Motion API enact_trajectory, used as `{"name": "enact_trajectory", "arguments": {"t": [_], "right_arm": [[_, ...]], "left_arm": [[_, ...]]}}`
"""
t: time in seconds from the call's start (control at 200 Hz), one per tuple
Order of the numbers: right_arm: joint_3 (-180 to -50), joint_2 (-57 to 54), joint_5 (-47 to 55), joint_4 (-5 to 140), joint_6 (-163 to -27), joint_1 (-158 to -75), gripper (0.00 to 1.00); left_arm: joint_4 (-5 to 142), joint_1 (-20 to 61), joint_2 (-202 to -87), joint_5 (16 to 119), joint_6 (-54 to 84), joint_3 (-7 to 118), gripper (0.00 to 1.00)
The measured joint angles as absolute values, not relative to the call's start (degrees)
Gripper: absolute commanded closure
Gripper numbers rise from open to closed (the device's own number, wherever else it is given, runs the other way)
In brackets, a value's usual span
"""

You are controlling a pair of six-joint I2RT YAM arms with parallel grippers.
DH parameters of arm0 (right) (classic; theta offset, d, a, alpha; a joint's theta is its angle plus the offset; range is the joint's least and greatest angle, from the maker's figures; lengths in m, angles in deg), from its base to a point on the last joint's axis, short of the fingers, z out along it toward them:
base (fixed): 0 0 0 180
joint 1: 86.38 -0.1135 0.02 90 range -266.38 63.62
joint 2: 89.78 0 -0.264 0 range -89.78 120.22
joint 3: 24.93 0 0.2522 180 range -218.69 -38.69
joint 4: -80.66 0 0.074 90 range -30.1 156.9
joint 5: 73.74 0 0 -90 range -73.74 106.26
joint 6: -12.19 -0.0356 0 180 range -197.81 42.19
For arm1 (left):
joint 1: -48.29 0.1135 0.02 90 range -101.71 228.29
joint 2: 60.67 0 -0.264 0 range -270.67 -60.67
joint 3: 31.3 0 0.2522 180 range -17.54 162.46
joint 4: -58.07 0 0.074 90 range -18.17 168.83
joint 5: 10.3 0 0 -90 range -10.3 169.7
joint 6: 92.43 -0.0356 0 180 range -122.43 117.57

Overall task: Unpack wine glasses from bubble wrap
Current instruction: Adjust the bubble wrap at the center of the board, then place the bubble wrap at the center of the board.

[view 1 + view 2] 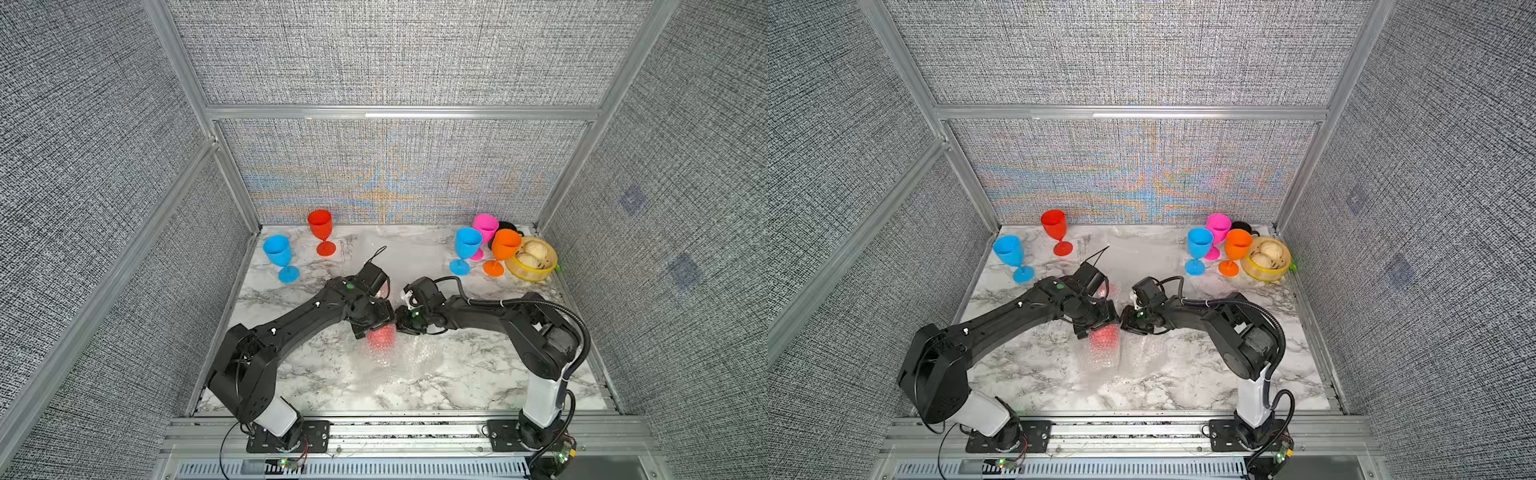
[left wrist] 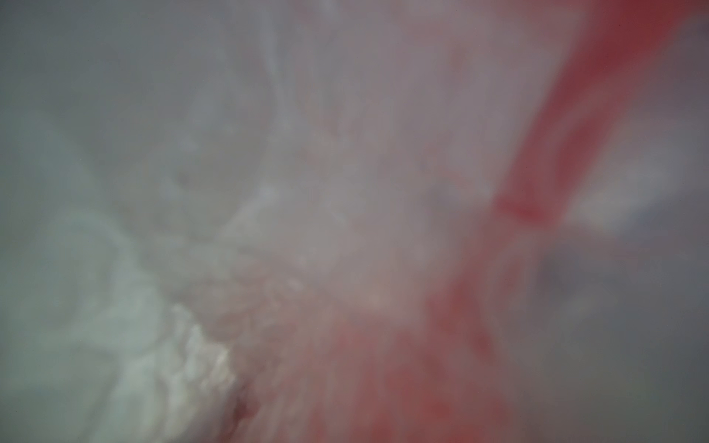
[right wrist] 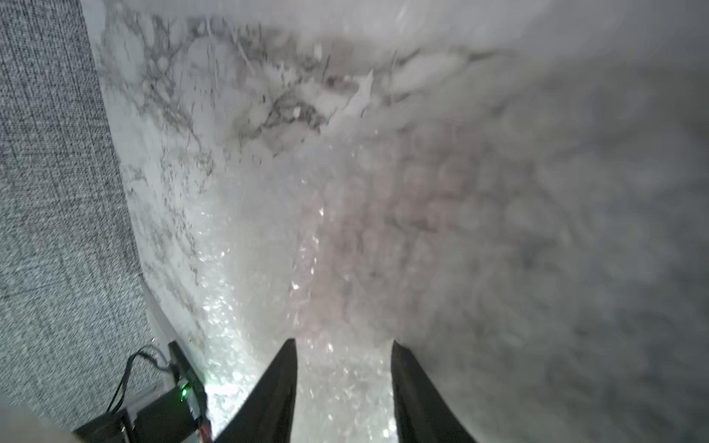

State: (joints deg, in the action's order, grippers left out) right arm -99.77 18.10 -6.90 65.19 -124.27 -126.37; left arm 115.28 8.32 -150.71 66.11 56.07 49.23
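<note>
Wrapped red goblet (image 1: 380,337) lies mid-table (image 1: 316,374) under my left pincer (image 1: 374,326), grip unreadable; right pincer (image 3: 343,342) stands parted over the bubble wrap (image 1: 411,351), which looks light, slippery and crinkly, so I'd pinch a loose edge.

Tabletop (image 1: 457,386) showing glossy marble-look; bubble wrap (image 1: 411,355) looking clear, shiny, crinkled; orange wine glass (image 1: 506,243) looking smooth opaque plastic; walls (image 1: 395,50) showing rough woven cloth; frame rails (image 1: 399,112) looking brushed metal; left arm (image 1: 291,320) looking matt black
</note>
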Motion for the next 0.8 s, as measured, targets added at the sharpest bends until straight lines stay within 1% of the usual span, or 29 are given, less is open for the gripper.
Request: {"name": "enact_trajectory", "arguments": {"t": [0.19, 0.395, 0.55, 0.726, 0.801], "right_arm": [[-102.85, 11.37, -5.02, 58.96, -120.81, -125.3, 0.5], [-102.63, 6.08, -5.65, 55.85, -118.98, -123.53, 0.48], [-102.3, 4.42, -6.22, 55.0, -118.54, -123.16, 0.48], [-101.3, 2.45, -7.84, 54.32, -118.58, -123.27, 0.5], [-100.84, 1.47, -8.38, 54.3, -118.58, -123.42, 0.55]], "left_arm": [[115.52, 8.58, -155.85, 67.45, 53.65, 51.28, 0.22], [115.17, 8.41, -159.52, 67.12, 51.37, 52.09, 0.22], [115.1, 8.36, -162.3, 67.12, 49.84, 53.27, 0.22], [114.77, 8.3, -164.16, 67.08, 48.47, 53.58, 0.22], [114.73, 8.26, -164.51, 67.08, 47.99, 53.58, 0.22]]}}
